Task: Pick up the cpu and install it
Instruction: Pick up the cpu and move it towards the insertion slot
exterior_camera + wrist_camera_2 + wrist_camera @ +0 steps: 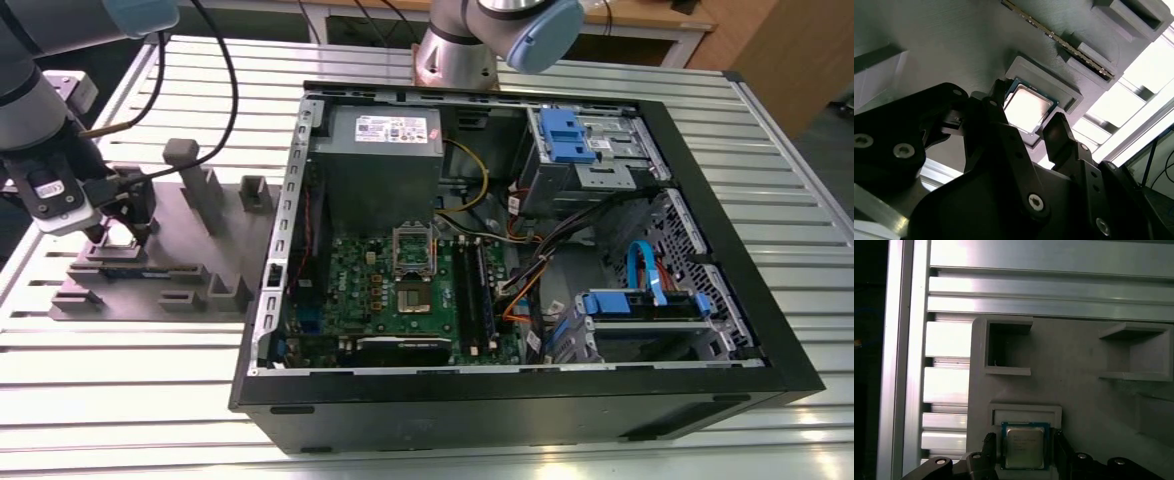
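We are logging the cpu lying flat in a shallow square pocket of the grey fixture block, with its shiny silver lid facing up and a thin green rim framing it. The block is showing matte, finely ribbed plastic, cut with square recesses and raised ledges. The gripper is hanging over the block's end at the exterior view's left. Its black jaws are standing spread, one on each side of the chip. In the first wrist view thin slivers of pocket are showing between jaw and chip edge, so we are not reading this as a pinch. The second wrist view is giving the chip at a slant, lid glaring white, and a long narrow toothed strip sitting on edge in a slot of the block. The exterior view is taking in the wider scene. An open black computer case is sitting just beside the block. Inside it are a green motherboard with a rectangular metal socket frame, a grey power supply box, blue drive brackets and loose cables. Both are resting on a counter of ribbed aluminium slats. Upright posts of the block are standing near the gripper, and the case's metal side rim is rising between block and motherboard.
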`<state>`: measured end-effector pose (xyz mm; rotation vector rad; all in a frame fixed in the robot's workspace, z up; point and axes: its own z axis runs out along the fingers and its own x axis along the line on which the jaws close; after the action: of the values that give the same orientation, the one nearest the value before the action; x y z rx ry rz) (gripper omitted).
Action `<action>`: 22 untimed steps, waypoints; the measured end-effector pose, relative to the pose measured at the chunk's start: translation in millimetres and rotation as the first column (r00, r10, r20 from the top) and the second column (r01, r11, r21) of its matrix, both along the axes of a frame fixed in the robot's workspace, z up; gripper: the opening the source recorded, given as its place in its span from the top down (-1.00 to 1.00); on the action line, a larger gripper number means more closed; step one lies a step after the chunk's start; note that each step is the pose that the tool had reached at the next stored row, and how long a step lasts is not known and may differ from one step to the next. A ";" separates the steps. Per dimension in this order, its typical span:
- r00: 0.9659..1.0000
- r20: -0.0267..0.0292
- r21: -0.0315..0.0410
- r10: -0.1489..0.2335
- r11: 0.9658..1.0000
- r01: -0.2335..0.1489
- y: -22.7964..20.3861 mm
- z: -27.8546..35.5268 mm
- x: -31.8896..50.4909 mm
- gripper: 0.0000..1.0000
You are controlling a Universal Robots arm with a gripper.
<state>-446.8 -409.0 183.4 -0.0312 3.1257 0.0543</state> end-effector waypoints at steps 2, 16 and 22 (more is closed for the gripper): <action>1.000 0.000 0.000 0.000 1.000 0.000 0.0 0.0 -0.4 -0.15; 1.000 0.000 -0.002 0.000 1.000 0.000 0.0 -1.0 -1.0 -0.15; 1.000 0.000 -0.001 0.000 1.000 0.000 0.0 -0.8 -1.0 -0.15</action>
<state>-447.8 -409.0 182.6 -0.0317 3.1253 0.0520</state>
